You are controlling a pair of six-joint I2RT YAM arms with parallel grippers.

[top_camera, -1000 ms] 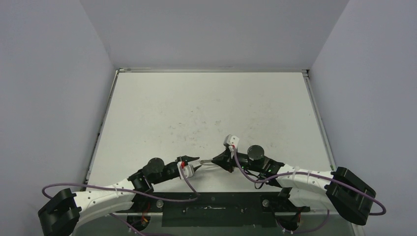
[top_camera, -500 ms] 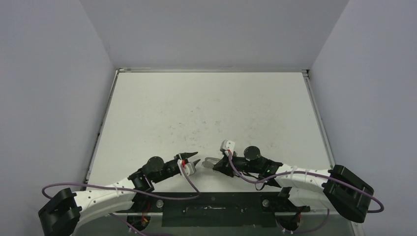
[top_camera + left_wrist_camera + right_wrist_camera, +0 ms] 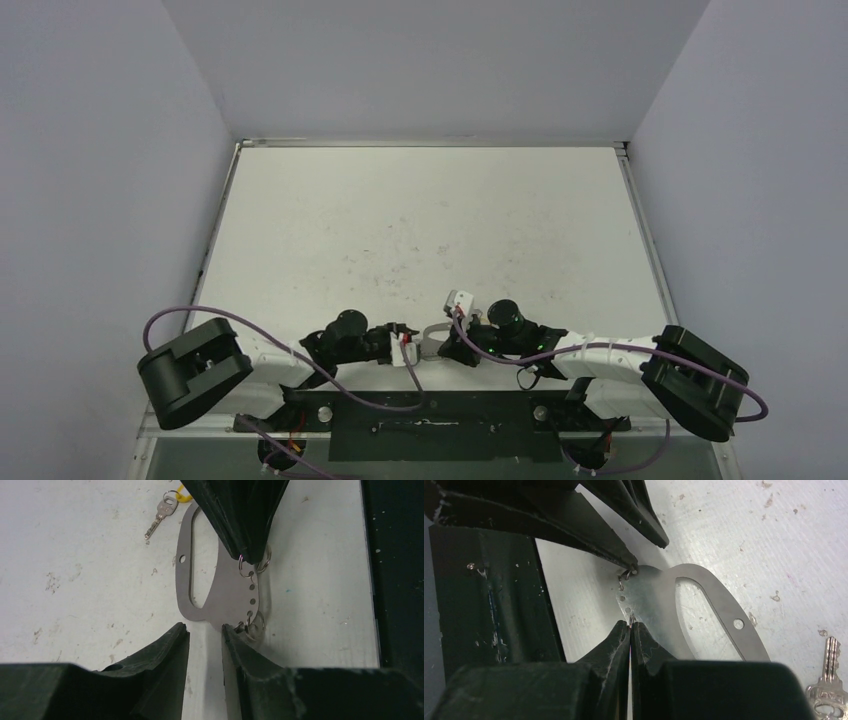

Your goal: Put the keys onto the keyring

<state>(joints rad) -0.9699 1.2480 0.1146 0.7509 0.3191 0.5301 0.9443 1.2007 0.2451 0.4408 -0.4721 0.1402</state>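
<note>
Your right gripper [image 3: 630, 626] is pinched shut on one of the small rings [image 3: 253, 625] along the edge of the keyring [image 3: 659, 600], which lies on the tabletop [image 3: 734, 525] near its front edge. Your left gripper [image 3: 205, 629] faces the keyring's other end, its jaws narrowly apart with nothing between them. One key [image 3: 159, 520] with a yellow tag [image 3: 183, 498] lies just beyond the keyring.

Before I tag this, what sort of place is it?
Probably a lab test cell: scuffed white table boxed in by plain walls, two robot arms bolted at its near edge, a keyring and key.
</note>
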